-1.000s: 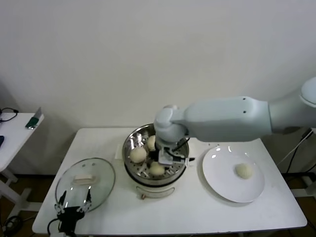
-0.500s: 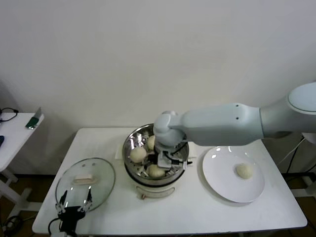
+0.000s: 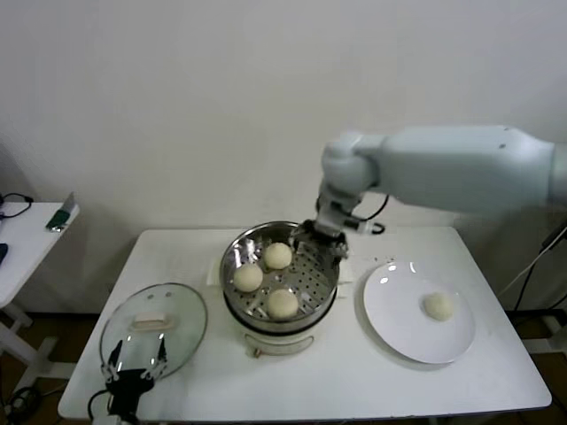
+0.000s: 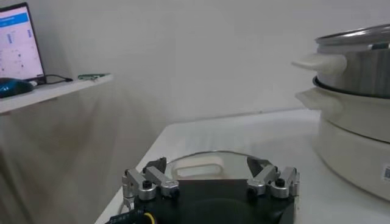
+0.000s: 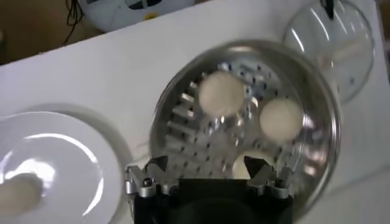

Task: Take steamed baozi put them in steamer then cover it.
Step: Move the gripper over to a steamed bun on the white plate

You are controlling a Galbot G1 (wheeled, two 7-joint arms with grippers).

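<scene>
The steel steamer point(image 3: 232, 264) on its cream pot base holds three cream-white baozi point(image 3: 278, 255). A fourth baozi point(image 3: 437, 305) lies on the white plate point(image 3: 390, 323) to its right. My right gripper point(image 3: 326, 239) is open and empty, above the steamer's far right rim. Its wrist view shows the steamer point(image 5: 317, 119), the baozi point(image 5: 221, 93) inside, and the gripper point(image 5: 207, 173) over it. The glass cover point(image 3: 152, 328) lies flat at the front left. My left gripper point(image 3: 133, 365) is open and parked at the cover's near edge point(image 4: 207, 173), with the cover's handle point(image 4: 195, 168) just ahead.
A side table point(image 3: 22, 239) with a laptop stands at the far left. In the left wrist view the steamer's side handle point(image 4: 314, 63) shows to one side. The table's front edge point(image 3: 354, 405) runs close below the plate and cover.
My right gripper has lifted out of the steamer and moved up and back to its far right rim, empty. The three baozi stay inside. The left arm has not moved.
</scene>
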